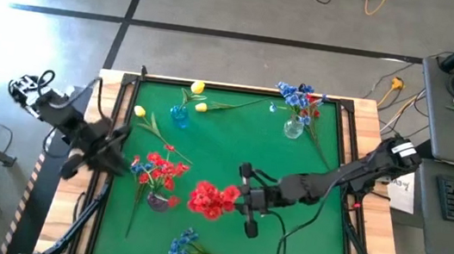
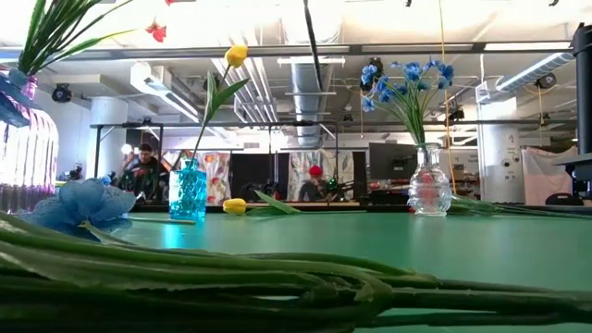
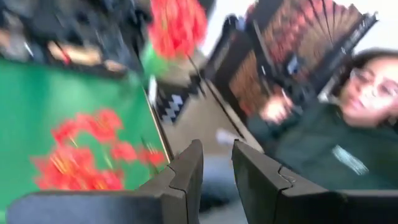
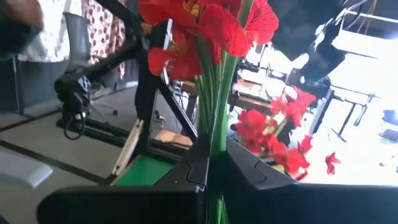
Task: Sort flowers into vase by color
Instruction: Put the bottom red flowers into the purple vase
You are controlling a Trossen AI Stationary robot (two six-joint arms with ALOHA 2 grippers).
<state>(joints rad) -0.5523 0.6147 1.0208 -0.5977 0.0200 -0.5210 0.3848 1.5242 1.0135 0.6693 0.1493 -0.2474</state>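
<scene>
- Just beside the vase of red flowers (image 1: pixel 160 173), on the side away from the left arm, a red flower bunch (image 1: pixel 213 200) is gripped by its green stems in the clenched right end effector (image 1: pixel 246 200); in the right wrist view the stems (image 4: pixel 214 134) run straight up between the fingers.
- From the right end effector, the vase of red flowers lies a short way off across the green tabletop (image 1: pixel 234 141); the bunch's long axis is held roughly upright, so the stem ends are judged to need lifting over the vase mouth.
- On the far side of that vase, at the tabletop edge, the left end effector (image 1: pixel 89 155) is seen with fingers (image 3: pixel 186 168) slightly parted and nothing between them.
- The right arm is judged the nearer carrier; blossoms already in the vase crowd its mouth.
- Nearer the front edge than the vase, a blue flower (image 1: pixel 186 249) lies flat, clear of the path.
</scene>
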